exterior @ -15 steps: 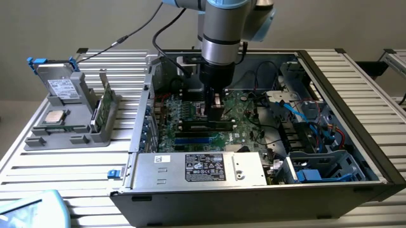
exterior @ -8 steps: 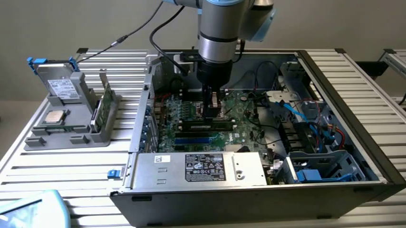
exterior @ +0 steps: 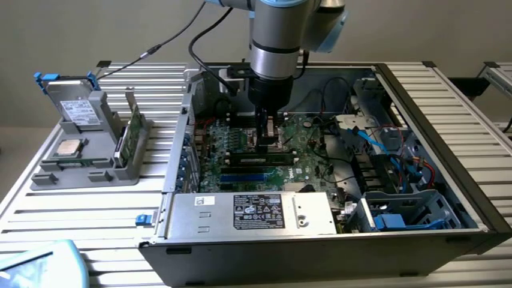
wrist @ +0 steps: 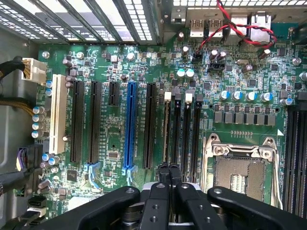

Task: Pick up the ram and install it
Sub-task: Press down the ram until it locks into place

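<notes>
Dark ram (exterior: 258, 160) sits at exterior-view six o'clock of my gripper (exterior: 270, 139). I judge it light, stiff and fragile, best pinched on its flat faces mid-length. Jaws closed on nothing.

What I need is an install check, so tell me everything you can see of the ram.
The ram is a long, narrow dark stick, a thin board with black chips and a pale label on its side. It stands on edge in a memory slot of the green motherboard, parallel to the blue slot, inside the open computer case. The shut gripper hangs close above it; whether they touch, or whether it is fully seated, cannot be told.
</notes>
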`<state>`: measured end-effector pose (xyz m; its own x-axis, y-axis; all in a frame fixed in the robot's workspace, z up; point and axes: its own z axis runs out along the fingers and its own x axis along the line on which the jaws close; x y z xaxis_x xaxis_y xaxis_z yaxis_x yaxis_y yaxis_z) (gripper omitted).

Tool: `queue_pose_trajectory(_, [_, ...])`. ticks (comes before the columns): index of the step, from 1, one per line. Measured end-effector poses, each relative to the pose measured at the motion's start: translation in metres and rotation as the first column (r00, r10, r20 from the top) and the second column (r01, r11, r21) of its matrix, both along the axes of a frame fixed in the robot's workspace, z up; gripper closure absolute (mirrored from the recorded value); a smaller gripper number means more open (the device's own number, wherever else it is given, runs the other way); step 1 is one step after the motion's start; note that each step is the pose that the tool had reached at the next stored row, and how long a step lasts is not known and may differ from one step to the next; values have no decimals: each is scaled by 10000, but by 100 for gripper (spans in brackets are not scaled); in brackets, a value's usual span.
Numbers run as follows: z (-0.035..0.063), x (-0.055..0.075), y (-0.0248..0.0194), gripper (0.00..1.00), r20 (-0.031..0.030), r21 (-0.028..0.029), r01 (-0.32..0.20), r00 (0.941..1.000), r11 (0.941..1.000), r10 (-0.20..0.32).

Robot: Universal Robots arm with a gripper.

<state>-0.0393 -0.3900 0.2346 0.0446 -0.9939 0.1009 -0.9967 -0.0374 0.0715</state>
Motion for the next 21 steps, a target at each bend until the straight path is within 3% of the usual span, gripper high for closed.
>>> queue_pose_trajectory(12, [1, 23, -12, 90, -3, 0, -2, 10000, 10000, 2])
queue_pose_trajectory(21, [0, 240, -42, 90, -25, 17, -6, 10000, 10000, 6])
